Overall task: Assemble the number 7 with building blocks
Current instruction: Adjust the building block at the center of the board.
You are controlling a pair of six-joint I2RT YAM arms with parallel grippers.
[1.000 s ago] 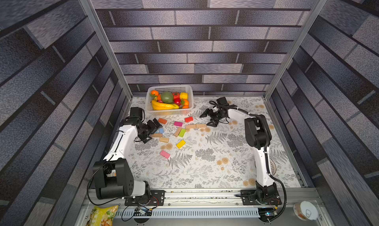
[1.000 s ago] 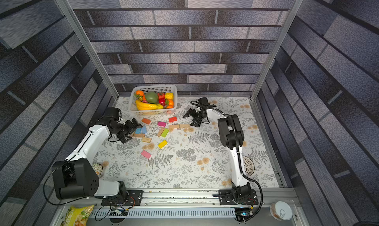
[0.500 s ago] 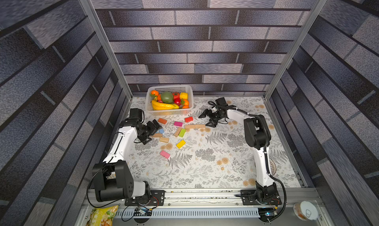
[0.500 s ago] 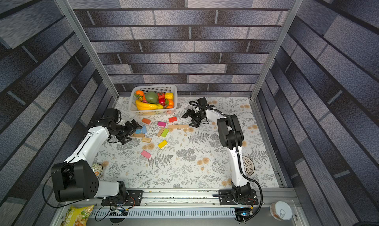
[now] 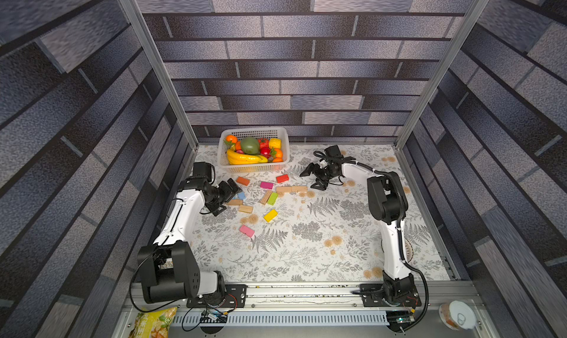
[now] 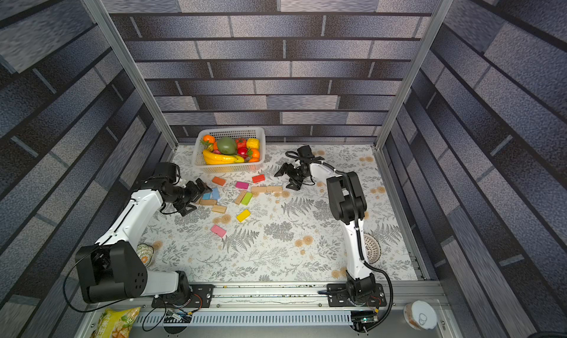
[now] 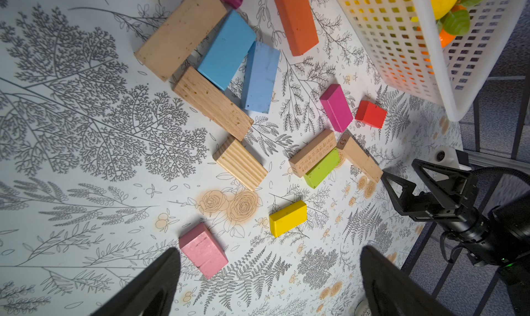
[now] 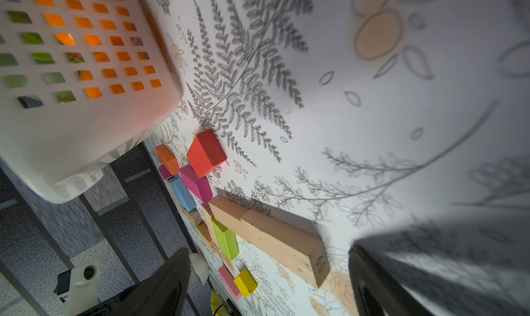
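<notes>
Two tan wooden building blocks (image 5: 291, 189) end to end, flat, just in front of the white mesh basket (image 5: 253, 167); painted ones scattered nearby, bare floral cloth (image 5: 306, 259) beyond. Right gripper (image 5: 306, 181) agape, empty, at the bar's end; left gripper (image 5: 232, 198) wide, empty. Stamped numerals on tan ends legible only from wrists.

I'm looking into a cell closed in by dark grey brick-pattern walls (image 5: 306, 75) on the far, left and right sides, with two slanting aluminium posts (image 5: 153, 66) at the far corners. The floor is a white cloth (image 5: 306, 259) printed with grey ferns and tan flowers, brightly lit. An aluminium rail (image 5: 306, 293) runs along the near edge.
</notes>
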